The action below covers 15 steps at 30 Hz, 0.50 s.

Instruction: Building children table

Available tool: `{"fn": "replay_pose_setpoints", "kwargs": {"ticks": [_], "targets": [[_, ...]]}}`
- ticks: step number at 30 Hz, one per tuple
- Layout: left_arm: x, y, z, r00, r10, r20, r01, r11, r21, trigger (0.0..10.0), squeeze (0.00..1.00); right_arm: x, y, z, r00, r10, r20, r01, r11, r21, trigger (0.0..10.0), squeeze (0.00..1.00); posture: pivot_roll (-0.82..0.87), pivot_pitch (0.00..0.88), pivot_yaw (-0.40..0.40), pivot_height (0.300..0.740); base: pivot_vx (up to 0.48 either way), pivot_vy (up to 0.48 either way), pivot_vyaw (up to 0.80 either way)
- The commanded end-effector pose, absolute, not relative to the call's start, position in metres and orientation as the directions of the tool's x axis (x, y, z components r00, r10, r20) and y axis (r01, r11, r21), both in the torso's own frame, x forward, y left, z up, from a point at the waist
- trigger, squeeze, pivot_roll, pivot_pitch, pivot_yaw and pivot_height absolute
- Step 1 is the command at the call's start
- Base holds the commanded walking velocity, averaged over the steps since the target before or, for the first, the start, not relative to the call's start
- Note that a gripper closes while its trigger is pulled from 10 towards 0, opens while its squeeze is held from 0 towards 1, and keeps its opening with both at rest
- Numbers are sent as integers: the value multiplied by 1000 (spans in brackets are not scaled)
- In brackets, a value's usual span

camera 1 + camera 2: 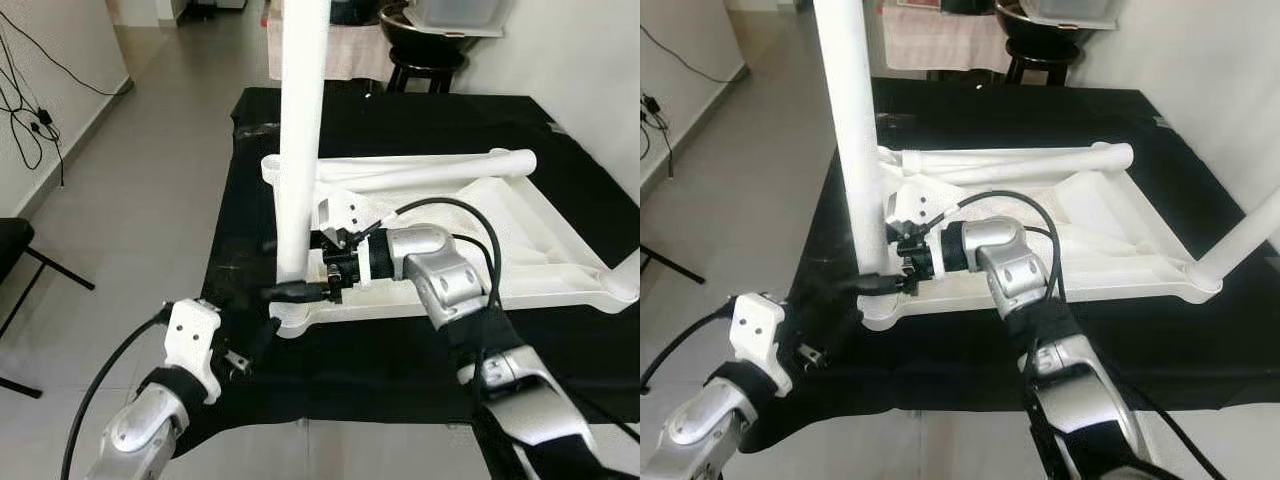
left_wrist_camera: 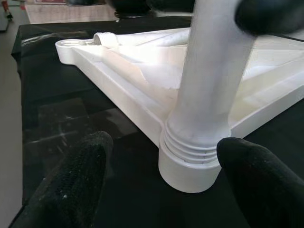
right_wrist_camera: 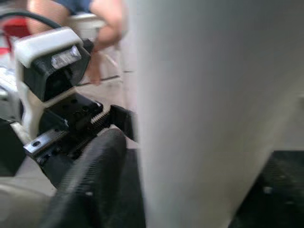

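Note:
The white plastic table top [image 1: 540,230] lies upside down on a black cloth [image 1: 400,120]. One white leg [image 1: 303,120] stands upright in the corner socket [image 2: 187,173] nearest me on the left. My right gripper [image 1: 300,268] is open around this leg just above the socket; in the right wrist view the leg [image 3: 213,114] sits beside one black finger [image 3: 90,180]. Lower left, my left gripper [image 1: 252,348] is open, its fingers [image 2: 76,175] spread in front of the socket without touching it. A second leg [image 1: 430,170] lies along the far rim. A third leg [image 1: 625,275] juts from the right corner.
The cloth's near edge [image 1: 330,410] drops to a tiled floor. A black stool [image 1: 425,55] with a white box stands behind the table. Cables [image 1: 30,120] hang on the left wall above a black chair frame [image 1: 20,260]. A person [image 3: 95,19] is in the right wrist view.

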State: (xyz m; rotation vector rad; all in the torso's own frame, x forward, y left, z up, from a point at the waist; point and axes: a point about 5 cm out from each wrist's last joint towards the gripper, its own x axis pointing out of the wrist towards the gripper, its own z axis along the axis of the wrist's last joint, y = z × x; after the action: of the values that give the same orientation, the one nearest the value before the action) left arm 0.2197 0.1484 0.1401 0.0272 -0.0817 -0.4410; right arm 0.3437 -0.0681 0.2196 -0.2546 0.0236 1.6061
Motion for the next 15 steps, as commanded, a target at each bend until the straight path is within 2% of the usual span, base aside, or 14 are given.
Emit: {"fn": "replay_pose_setpoints", "kwargs": {"ticks": [1, 7, 12, 13, 14, 15], "targets": [[216, 143, 140, 890, -451, 71, 450, 893, 24, 10000, 0, 342, -68, 219, -84, 983, -166, -985, -107, -135, 0, 0, -27, 129, -106, 740, 0, 0, 0], [209, 139, 143, 868, -490, 83, 489, 872, 30, 10000, 0, 346, -74, 218, -102, 978, -183, -984, -126, -125, 0, 0, -29, 143, -105, 740, 0, 0, 0], [200, 136, 147, 842, -533, 89, 529, 846, 66, 10000, 0, 346, -82, 213, -61, 979, -194, -988, -87, -128, 0, 0, -44, 148, -105, 740, 0, 0, 0], [194, 133, 148, 830, -551, 90, 548, 834, 56, 10000, 0, 347, -84, 204, 82, 980, -183, -989, 57, -140, 0, 0, -63, 148, -113, 740, 0, 0, 0], [190, 132, 150, 820, -565, 90, 563, 825, 47, 10000, 0, 348, -85, 198, 189, 966, -175, -975, 164, -149, 0, 0, -64, 148, -114, 740, 0, 0, 0], [190, 132, 150, 820, -565, 90, 563, 825, 47, 10000, 0, 348, -85, 198, 189, 966, -175, -975, 164, -149, 0, 0, -64, 148, -114, 740, 0, 0, 0]]}}
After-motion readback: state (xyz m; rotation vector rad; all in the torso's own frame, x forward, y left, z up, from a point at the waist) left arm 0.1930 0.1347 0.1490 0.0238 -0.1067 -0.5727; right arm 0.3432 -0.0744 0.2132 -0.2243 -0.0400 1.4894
